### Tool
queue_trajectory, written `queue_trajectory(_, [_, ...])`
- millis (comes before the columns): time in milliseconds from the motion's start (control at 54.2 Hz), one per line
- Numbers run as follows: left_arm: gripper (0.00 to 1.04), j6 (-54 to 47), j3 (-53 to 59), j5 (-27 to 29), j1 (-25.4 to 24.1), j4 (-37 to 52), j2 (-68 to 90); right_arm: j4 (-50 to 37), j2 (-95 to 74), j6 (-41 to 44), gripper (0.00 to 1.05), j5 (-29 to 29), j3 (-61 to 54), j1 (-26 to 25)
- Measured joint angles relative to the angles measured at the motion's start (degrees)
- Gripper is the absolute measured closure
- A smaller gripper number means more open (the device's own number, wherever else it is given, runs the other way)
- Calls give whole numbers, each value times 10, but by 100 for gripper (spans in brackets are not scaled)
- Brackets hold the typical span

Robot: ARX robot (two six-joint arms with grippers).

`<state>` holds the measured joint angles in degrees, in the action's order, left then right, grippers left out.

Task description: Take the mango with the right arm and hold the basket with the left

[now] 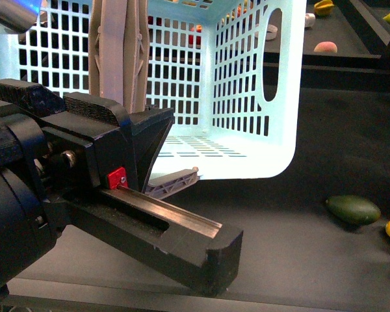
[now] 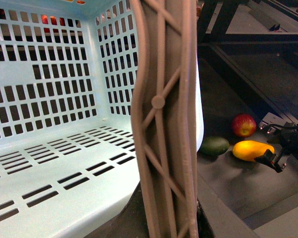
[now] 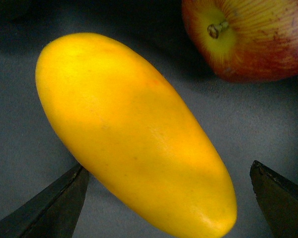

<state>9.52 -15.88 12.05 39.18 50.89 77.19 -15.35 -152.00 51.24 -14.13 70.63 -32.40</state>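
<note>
Neither half looks finished: the right gripper (image 3: 168, 168) holds its jaws wide open astride the mango (image 3: 134, 134), which lies unlifted near the counter's (image 1: 279, 260) right edge beside a red apple (image 3: 248, 39), while the left gripper (image 1: 162, 195) sits at the basket's (image 1: 247, 97) swing handle (image 2: 164, 124), its grip impossible to judge.

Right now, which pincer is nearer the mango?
Right. The right pincer is open and straddles the mango, one finger on each side. The left pincer is at the handle of the basket, well apart from the mango.
</note>
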Motion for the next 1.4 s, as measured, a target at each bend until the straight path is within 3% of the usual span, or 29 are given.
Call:
queue_trajectory(646, [97, 0, 0, -1, 0, 0, 0, 5, -37, -12, 9, -6, 29, 31])
queue_trajectory(849, [97, 0, 0, -1, 0, 0, 0, -10, -37, -20, 33, -10, 30, 31])
queue_trajectory(960, [97, 0, 0, -1, 0, 0, 0, -21, -37, -25, 42, -13, 24, 31])
queue_trajectory(1403, [97, 0, 0, -1, 0, 0, 0, -68, 78, -86, 46, -84, -73, 30])
